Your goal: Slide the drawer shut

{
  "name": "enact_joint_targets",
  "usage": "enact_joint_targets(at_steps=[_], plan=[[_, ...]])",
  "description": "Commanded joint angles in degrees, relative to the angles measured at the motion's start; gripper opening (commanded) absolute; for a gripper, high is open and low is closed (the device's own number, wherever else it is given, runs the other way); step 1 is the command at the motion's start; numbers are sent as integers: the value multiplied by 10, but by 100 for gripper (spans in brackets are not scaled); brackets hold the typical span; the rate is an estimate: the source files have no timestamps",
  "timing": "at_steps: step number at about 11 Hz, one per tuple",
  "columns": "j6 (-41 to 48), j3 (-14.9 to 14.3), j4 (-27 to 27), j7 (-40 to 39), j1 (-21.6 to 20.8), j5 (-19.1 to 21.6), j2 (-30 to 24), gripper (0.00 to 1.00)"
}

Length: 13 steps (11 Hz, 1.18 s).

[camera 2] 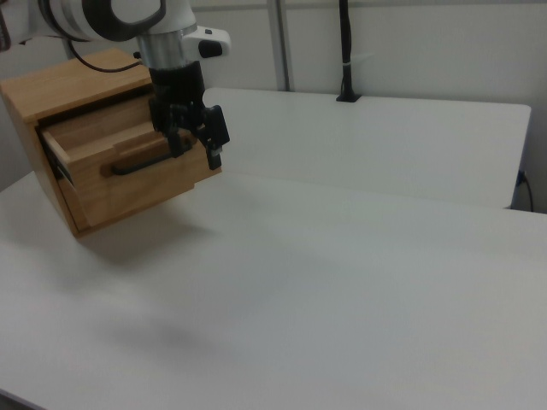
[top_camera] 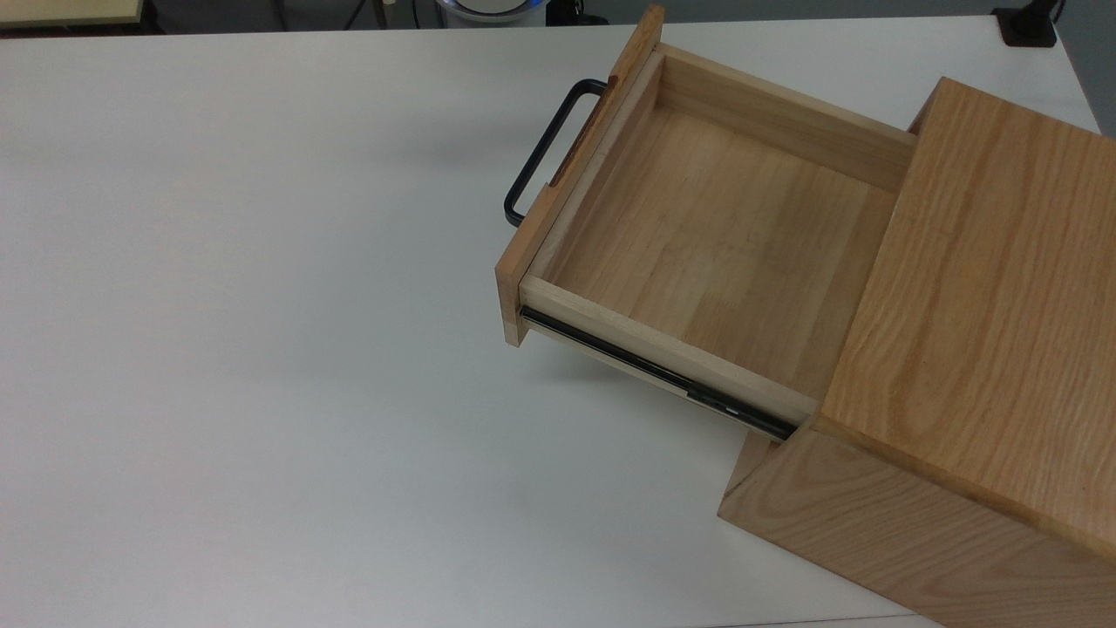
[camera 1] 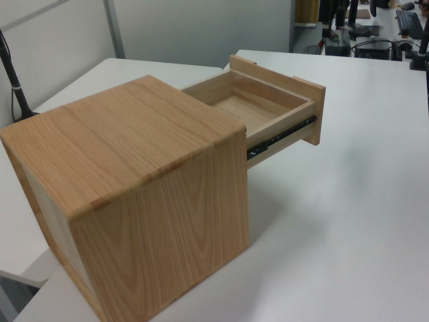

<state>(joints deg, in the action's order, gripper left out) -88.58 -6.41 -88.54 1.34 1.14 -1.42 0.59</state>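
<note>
The drawer is a shallow light-wood tray, pulled far out of the oak-grained box casing toward the top view's left. Nothing lies inside it. Its black U-shaped handle sticks out from the front panel, and a black side rail shows along its near side. In the left view the drawer extends away behind the casing. In the right view my gripper hangs open in front of the drawer's front panel, just right of the handle; I cannot tell whether it touches.
The casing stands on a wide white table with bare surface ahead of the drawer front. A black post rises at the table's far edge in the right view. Office clutter sits beyond the table in the left view.
</note>
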Motion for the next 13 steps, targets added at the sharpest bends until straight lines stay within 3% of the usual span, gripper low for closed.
enact_joint_targets(at_steps=[1, 11, 13], plan=[[10, -17, -1, -79, -3, -7, -7, 100], [15, -26, -2, -76, -7, 14, -7, 100], [13, -26, -2, -112, -12, 5, -4, 100]])
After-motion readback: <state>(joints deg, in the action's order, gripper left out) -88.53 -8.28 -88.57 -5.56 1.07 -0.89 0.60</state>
